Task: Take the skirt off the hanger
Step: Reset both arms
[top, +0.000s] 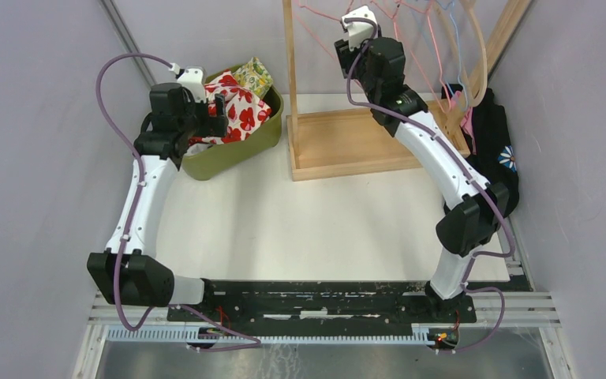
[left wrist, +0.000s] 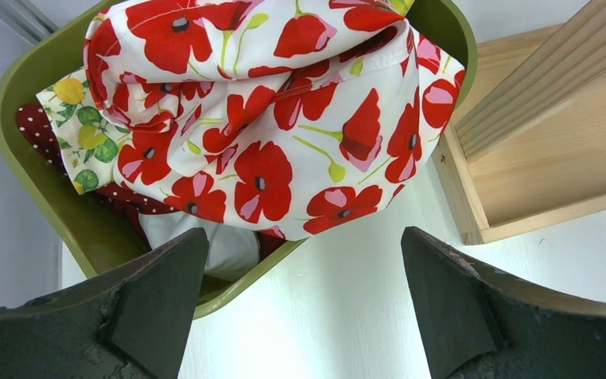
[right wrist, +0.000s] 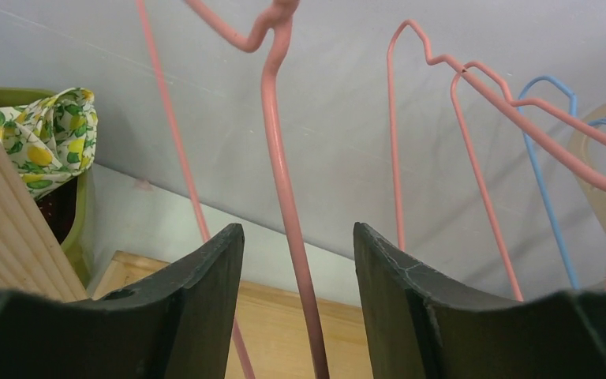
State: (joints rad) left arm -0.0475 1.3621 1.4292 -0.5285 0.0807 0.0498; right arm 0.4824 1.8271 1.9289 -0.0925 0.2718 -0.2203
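Note:
The skirt (left wrist: 284,134), white with red poppies, lies bundled in the green basket (left wrist: 63,213) and drapes over its near rim; it also shows in the top view (top: 241,110). My left gripper (left wrist: 304,308) is open and empty, just in front of the basket rim over the white table; in the top view it (top: 219,114) sits beside the skirt. My right gripper (right wrist: 298,268) is raised at the rack, open, with the wire of a bare pink hanger (right wrist: 284,158) between its fingers, touching neither. In the top view the right gripper (top: 355,35) is among the hangers.
A wooden rack has a tray base (top: 347,142) and an upright post (top: 288,47). More bare hangers hang to the right: pink (right wrist: 473,158), blue (right wrist: 548,181), beige (right wrist: 592,158). A lemon-print cloth (top: 252,76) is in the basket. A black garment (top: 497,142) lies by the right wall.

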